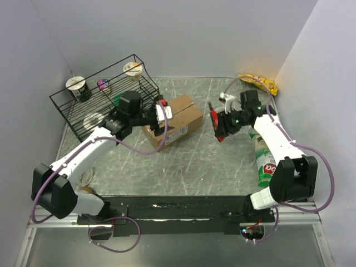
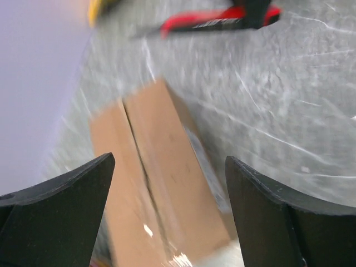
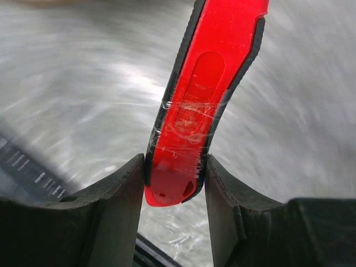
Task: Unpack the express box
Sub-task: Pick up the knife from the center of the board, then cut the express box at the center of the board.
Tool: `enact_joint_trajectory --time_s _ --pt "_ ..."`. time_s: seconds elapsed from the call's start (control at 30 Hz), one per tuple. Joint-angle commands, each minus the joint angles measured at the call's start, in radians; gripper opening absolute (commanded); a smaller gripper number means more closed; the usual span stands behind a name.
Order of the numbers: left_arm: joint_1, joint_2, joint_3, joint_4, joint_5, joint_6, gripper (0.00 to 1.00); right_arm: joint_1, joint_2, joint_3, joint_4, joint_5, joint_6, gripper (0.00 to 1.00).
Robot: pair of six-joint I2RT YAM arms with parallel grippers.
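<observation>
The express box (image 1: 177, 118) lies shut on the grey table (image 1: 194, 161), roughly mid-table. It is turned at an angle, and a printed label shows on its near side. Just left of the box and behind it stands the black wire rack (image 1: 92, 77), with cups on its shelves.

My left gripper (image 1: 162, 118) is at the box's left end with its jaws spread wide and nothing between them. From the left wrist view, the box (image 2: 161, 183) sits below and between my two fingers (image 2: 67, 206). Its centre seam runs away from me, slightly left of the middle of the gap. I cannot tell whether the fingers touch the cardboard.

My right gripper (image 1: 225, 125) is to the right of the box, apart from it and raised off the table. Its jaws are narrowed onto a red cutter (image 1: 214, 119). The right wrist view shows both pads (image 3: 125, 183) pressed against the sides of the cutter's (image 3: 211, 83) butt end, with its length pointing away from me.

Further right of the box lies a green and white bag (image 1: 266, 158), and a smaller yellow bag (image 1: 258, 83) lies at the far right corner.
</observation>
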Motion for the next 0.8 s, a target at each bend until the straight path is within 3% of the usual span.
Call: enact_joint_trajectory --time_s 0.0,0.07,0.37,0.43,0.53,0.63,0.77 --pt "-0.065 0.001 0.009 0.157 0.105 0.315 0.87 0.018 0.001 0.201 -0.211 -0.445 -0.266 0.0" --pt "-0.091 0.012 0.009 0.221 0.117 0.385 0.87 0.043 0.029 0.236 -0.284 -0.481 -0.294 0.0" --pt "-0.163 0.058 0.031 0.182 0.157 0.706 0.88 0.124 0.027 0.289 -0.327 -0.509 -0.308 0.0" --pt "-0.169 0.082 0.077 0.069 0.16 0.754 0.87 0.133 0.021 0.295 -0.321 -0.516 -0.292 0.0" --pt "-0.178 0.093 0.075 0.038 0.149 0.833 0.84 0.151 0.012 0.306 -0.33 -0.512 -0.298 0.0" --pt "-0.19 0.104 0.086 0.002 0.142 0.893 0.76 0.17 -0.002 0.299 -0.341 -0.509 -0.311 0.0" --pt "-0.21 0.133 0.094 -0.058 0.105 0.956 0.54 0.179 -0.015 0.286 -0.35 -0.522 -0.317 0.0"
